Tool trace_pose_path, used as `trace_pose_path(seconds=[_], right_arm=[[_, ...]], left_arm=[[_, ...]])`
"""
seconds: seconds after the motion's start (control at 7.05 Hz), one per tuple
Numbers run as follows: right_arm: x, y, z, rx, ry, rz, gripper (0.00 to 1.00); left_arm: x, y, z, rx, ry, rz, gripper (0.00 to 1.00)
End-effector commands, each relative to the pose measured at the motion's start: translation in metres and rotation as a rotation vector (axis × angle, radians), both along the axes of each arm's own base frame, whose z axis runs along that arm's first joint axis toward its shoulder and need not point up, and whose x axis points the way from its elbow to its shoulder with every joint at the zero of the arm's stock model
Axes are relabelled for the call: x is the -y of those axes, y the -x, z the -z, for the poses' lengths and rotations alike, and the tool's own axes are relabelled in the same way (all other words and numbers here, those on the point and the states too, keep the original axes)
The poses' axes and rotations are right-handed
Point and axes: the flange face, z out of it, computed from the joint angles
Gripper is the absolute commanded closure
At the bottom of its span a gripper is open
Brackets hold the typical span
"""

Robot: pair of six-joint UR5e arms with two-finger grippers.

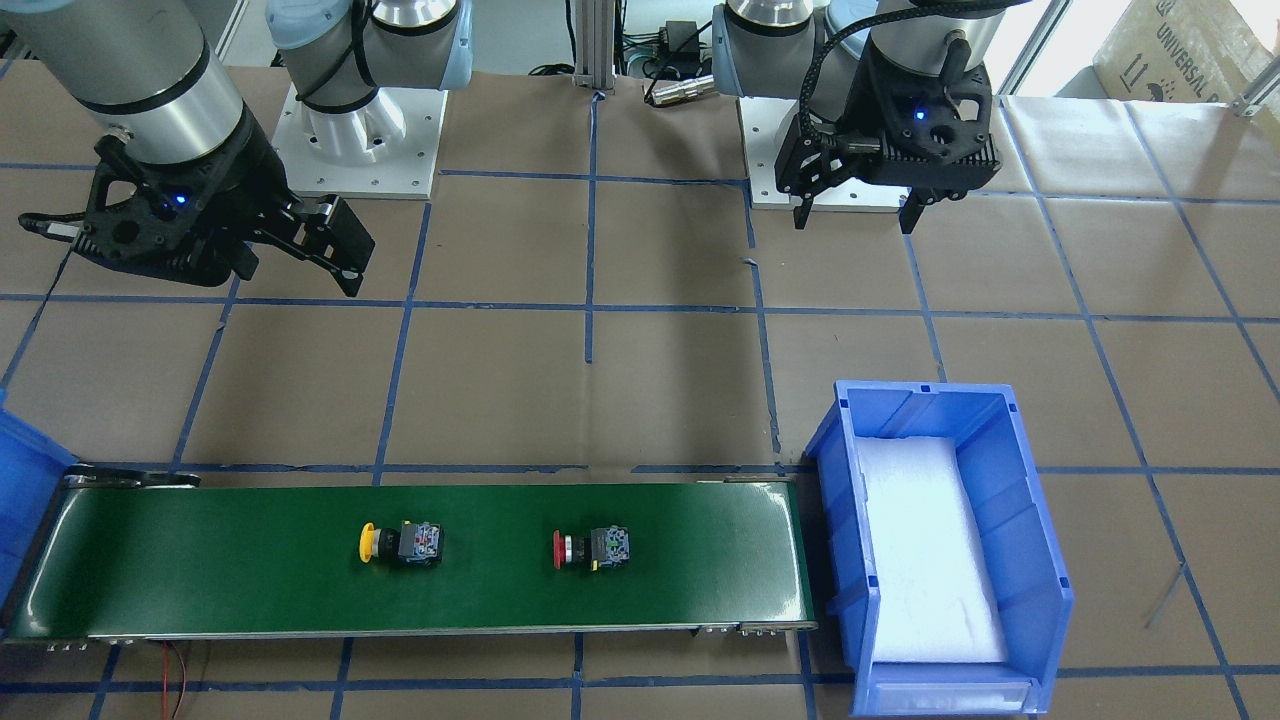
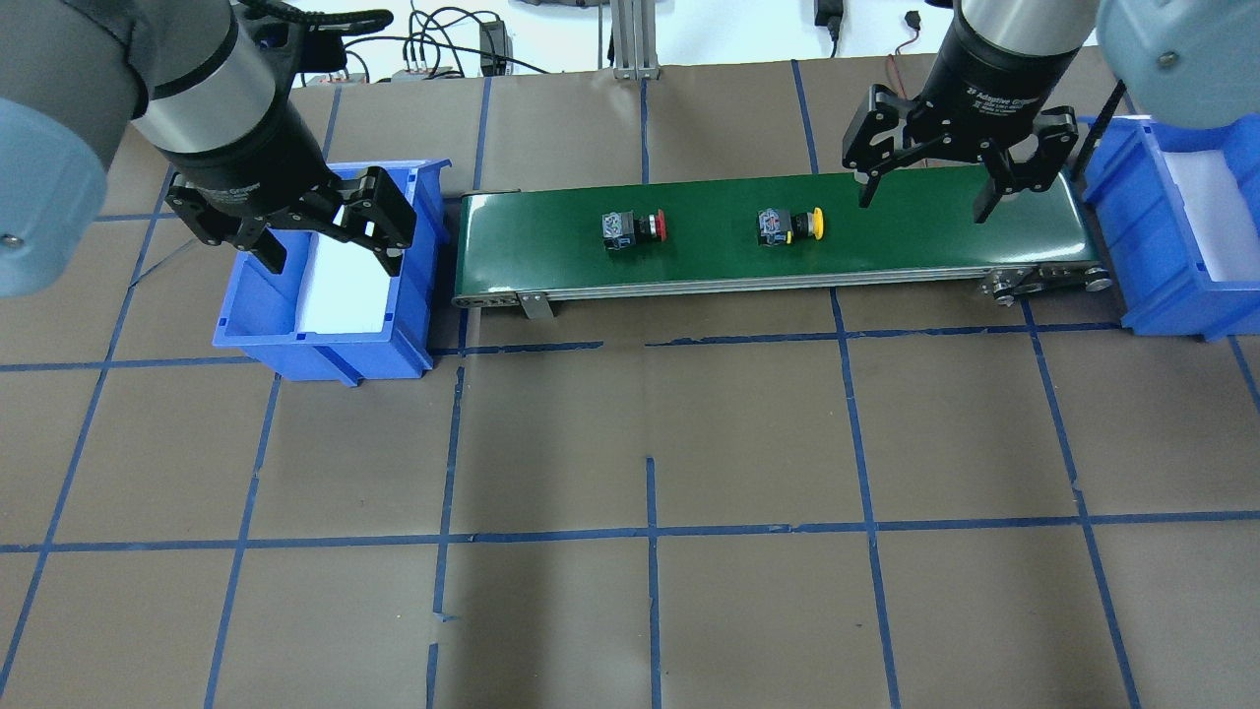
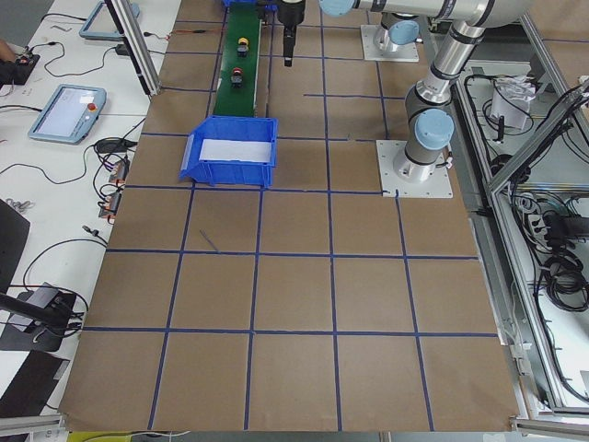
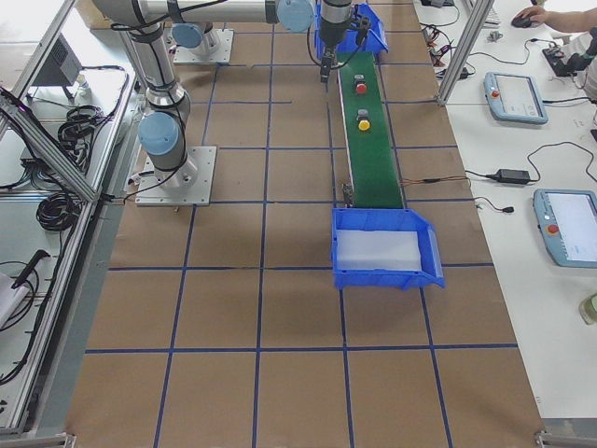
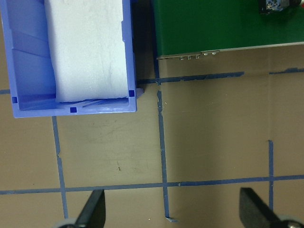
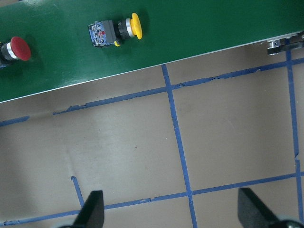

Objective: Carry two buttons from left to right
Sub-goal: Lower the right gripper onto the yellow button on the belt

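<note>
The bench (image 2: 650, 611) carries a green belt (image 2: 915, 251) between a left bin (image 2: 325, 347) and a right bin (image 2: 1171, 295), with open room above it. My left end effector (image 2: 333, 261) hangs near the left bin, my right end effector (image 2: 922, 209) near the belt's right end, both raised, spread and empty. The red button (image 2: 635, 228) and yellow button (image 2: 790, 225) lie mid-belt, apart; light, rigid, slick-capped, I judge, so I'd pinch the black body.

Robotics lab: brown-paper surface (image 3: 294, 295) gridded with blue tape, arms bolted to a mounting plate (image 3: 440, 189), teach pendants (image 4: 513, 96) on a side bench (image 4: 485, 243).
</note>
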Motion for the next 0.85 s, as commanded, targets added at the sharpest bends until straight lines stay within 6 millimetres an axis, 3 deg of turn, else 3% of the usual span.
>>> trace_pose_path(seconds=[0.0, 0.14, 0.43, 0.57, 0.71], right_arm=[[0.023, 0.0, 0.043, 0.028, -0.082, 0.017, 0.0], [0.04, 0.001, 0.046, 0.017, -0.049, 0.123, 0.0], [0.069, 0.005, 0.086, -0.021, -0.054, 0.378, 0.02], [0.079, 0.005, 0.085, -0.011, 0.01, 0.473, 0.02], [0.088, 0.005, 0.099, -0.013, 0.011, 0.59, 0.02]], left_arm=[[0.001, -0.003, 0.0, -0.003, 0.0, -0.008, 0.0], [0.001, -0.003, 0.001, -0.003, -0.002, -0.008, 0.0], [0.001, -0.002, 0.001, -0.005, -0.002, -0.007, 0.0], [0.001, -0.002, 0.001, -0.005, -0.002, -0.007, 0.0], [0.001, -0.002, 0.001, -0.005, -0.002, -0.007, 0.0]])
